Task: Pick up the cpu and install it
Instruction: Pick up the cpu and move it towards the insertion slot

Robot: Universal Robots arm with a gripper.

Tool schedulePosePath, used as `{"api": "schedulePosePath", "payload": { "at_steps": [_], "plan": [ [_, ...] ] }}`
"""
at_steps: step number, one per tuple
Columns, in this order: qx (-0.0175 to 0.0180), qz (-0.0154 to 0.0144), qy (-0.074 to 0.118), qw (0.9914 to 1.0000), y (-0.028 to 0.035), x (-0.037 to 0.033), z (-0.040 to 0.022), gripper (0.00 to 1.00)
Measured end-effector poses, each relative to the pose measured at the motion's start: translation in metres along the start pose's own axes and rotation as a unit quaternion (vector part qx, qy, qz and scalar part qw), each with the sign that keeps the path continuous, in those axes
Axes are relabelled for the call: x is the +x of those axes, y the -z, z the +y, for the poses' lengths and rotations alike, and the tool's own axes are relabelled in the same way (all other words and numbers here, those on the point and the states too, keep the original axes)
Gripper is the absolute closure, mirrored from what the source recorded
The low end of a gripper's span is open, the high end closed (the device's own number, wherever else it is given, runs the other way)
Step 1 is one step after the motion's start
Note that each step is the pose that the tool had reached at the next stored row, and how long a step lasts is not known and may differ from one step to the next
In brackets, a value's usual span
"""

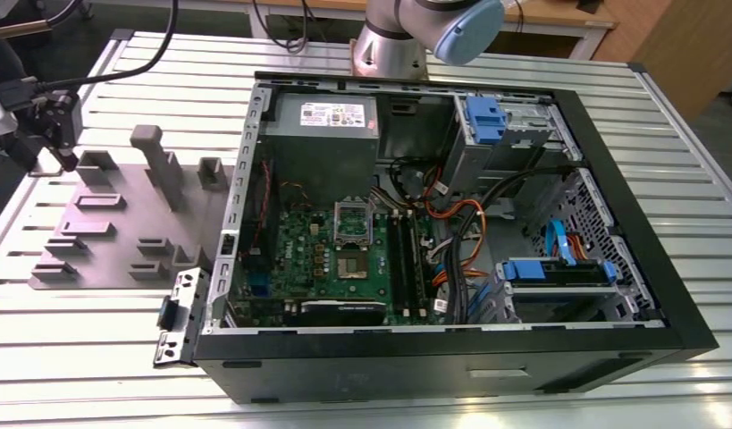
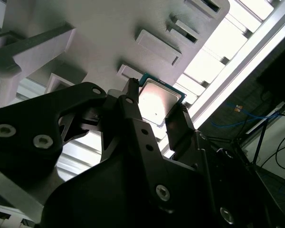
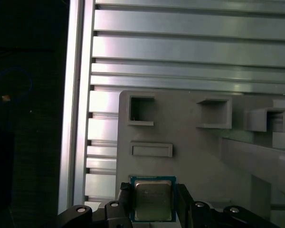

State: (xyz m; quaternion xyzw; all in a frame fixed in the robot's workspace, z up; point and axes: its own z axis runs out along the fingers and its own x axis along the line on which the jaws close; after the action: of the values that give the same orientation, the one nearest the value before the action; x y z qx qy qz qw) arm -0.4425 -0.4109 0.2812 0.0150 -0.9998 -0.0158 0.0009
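The cpu, a small square chip with a silvery top and a thin green rim, sits between my two black fingers in both wrist views. My gripper has a finger against each of its opposite edges, just over the grey holder plate. The second wrist view shows the cpu the same way, inside my gripper. In the exterior view my gripper hangs over the plate's far corner, at the exterior view's left. The green motherboard lies in the open computer case.
Upright posts and pockets rise from the holder plate. The case's black wall and metal edge stand between the plate and the board. Cables and blue drive brackets crowd the case's far side. The arm's base stands behind.
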Motion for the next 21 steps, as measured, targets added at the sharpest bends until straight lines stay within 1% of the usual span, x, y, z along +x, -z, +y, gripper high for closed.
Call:
{"api": "schedulePosePath", "payload": {
  "at_steps": [21],
  "plan": [
    [0.0000, 0.0000, 0.000, 1.00000, 0.0045, 0.0000, 0.0001, 0.53]
  ]
}}
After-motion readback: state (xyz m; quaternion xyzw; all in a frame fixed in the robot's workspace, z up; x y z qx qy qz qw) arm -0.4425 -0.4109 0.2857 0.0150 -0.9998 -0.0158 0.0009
